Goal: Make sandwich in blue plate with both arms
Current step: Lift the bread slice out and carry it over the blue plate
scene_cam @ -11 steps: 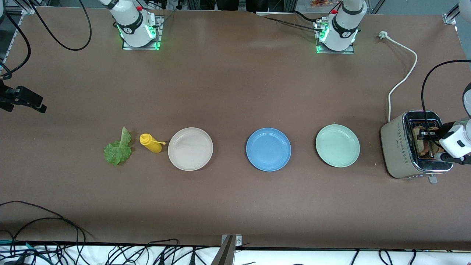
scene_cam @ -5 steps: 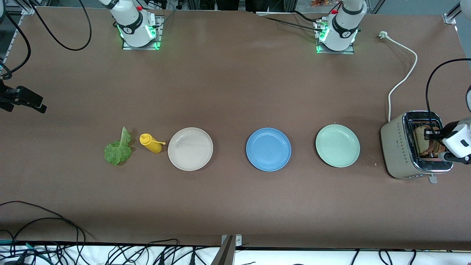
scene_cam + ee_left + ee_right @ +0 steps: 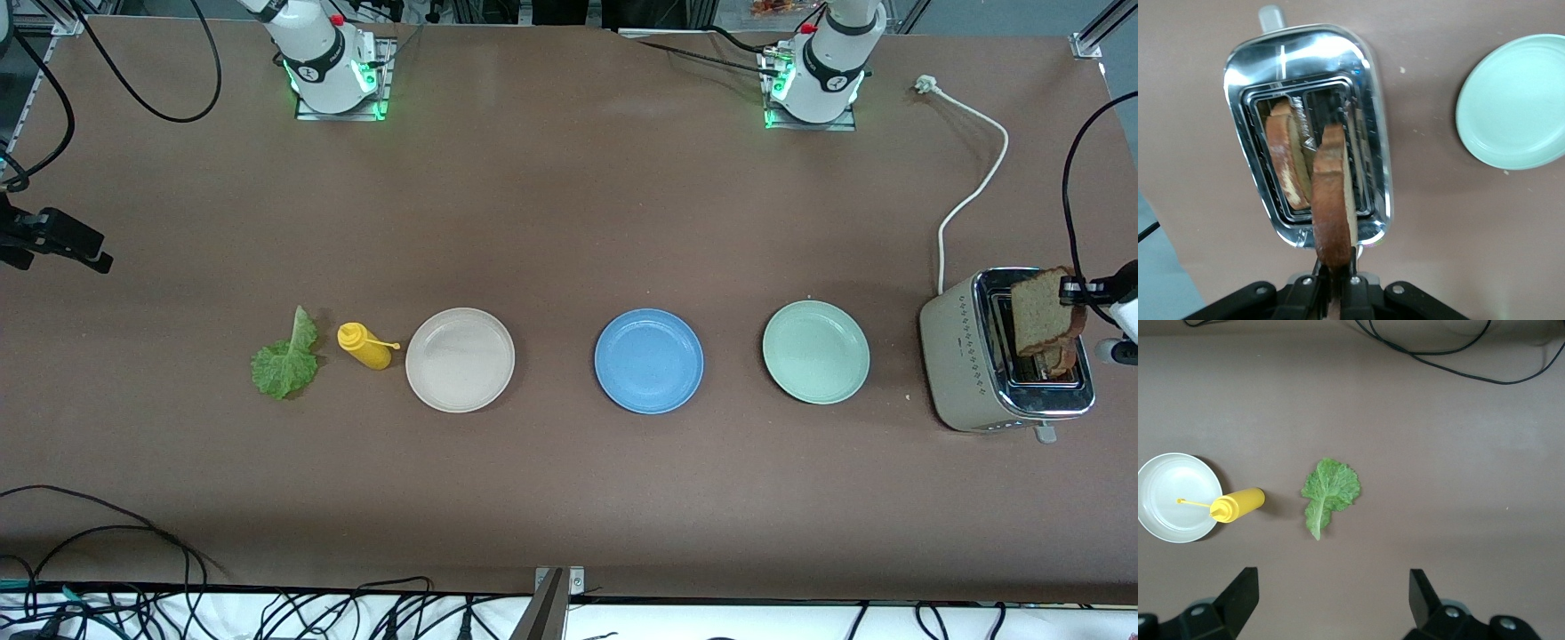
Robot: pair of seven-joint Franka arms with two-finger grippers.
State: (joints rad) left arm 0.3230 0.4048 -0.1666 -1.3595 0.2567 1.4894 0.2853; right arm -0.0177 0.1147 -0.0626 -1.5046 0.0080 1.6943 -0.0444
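Front view shows the left gripper [image 3: 1071, 292] up over the toaster [image 3: 965, 360], fingers clamped on the top edge of a bread slice [image 3: 1038, 311]: square, brown wholemeal, with a darker crust, hanging upright above the slots. From the left wrist view the held slice [image 3: 1331, 200] appears edge-on, its crust a deep reddish brown, and a second slice [image 3: 1286, 160] sits in one slot. The blue plate [image 3: 649, 360] lies bare between the cream plate [image 3: 460, 359] and the pale green plate [image 3: 815, 351]. The lettuce leaf [image 3: 284, 360], ruffled and green, lies beside the yellow mustard bottle [image 3: 364, 345], toward the right arm's end. The right gripper [image 3: 1331, 600] waits above the leaf, fingers wide apart
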